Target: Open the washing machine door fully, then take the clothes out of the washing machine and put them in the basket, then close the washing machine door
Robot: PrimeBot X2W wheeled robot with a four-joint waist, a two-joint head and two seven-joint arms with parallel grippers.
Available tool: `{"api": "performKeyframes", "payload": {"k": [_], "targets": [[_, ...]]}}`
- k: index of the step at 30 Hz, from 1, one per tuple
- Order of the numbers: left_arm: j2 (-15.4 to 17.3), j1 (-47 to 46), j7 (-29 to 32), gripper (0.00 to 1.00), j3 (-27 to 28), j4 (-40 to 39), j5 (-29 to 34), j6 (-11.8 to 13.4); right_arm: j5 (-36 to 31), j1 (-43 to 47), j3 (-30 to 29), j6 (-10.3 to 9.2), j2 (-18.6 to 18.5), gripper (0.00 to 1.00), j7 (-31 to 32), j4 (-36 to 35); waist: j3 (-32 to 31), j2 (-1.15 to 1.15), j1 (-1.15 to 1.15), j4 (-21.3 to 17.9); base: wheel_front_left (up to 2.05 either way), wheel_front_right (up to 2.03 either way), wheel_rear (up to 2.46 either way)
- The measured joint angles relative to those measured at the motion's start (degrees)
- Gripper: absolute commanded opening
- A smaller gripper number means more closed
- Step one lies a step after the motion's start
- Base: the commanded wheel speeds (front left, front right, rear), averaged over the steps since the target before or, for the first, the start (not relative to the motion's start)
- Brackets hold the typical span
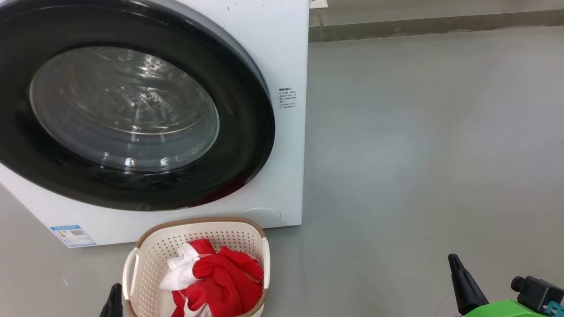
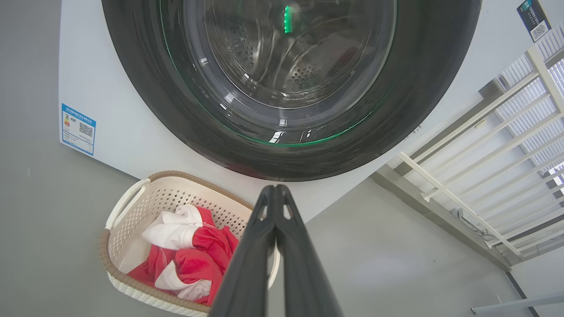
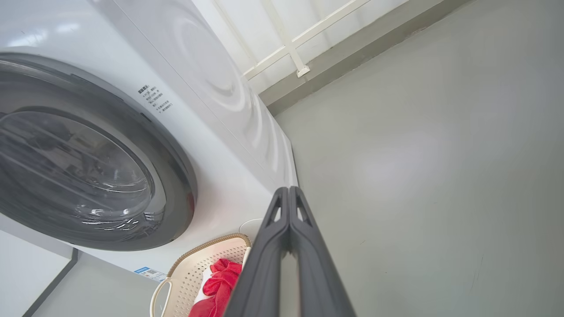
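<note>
2 grippers: the left gripper point(image 2: 274, 190) and the right gripper point(image 3: 288, 190), each with long dark fingers, are both clenched tip to tip and grasp nothing.
Left gripper: in the head view its tip shows just beside the left handle of the basket.
Right gripper: low at the right of the head view, well apart from the basket, above the smooth grey floor point(image 1: 418, 154).
Door: the large round washing machine door with a wide glossy black rim point(image 1: 249, 132) lies flat against the machine's front; perforated steel shows through its bulging clear glass.
Machine: the big white front-loading washing machine point(image 1: 286, 53) carries a small blue label point(image 1: 72, 235) at its lower left corner.
Basket: the small cream-white perforated plastic basket with a brown woven-look rim point(image 1: 198, 220) stands on the floor just in front of the machine, below the door.
Clothes: the bright red fabric clothes with white parts point(image 1: 220, 281) lie bunched inside the basket.
Background: a white metal railing point(image 2: 484, 145) stands beside the machine.
</note>
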Motion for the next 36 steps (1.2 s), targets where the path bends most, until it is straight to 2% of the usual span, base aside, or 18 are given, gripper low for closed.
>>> {"api": "performKeyframes", "payload": {"k": [36], "targets": [[-1.4, -4.0, 5.7, 0.00, 0.0, 0.6, -20.5, 0.0, 22.7, -3.5, -2.2, -0.16, -0.1, 0.00, 6.0, -1.1, 0.2, 0.00, 0.00, 0.8, 0.00, 0.00, 0.00]]}}
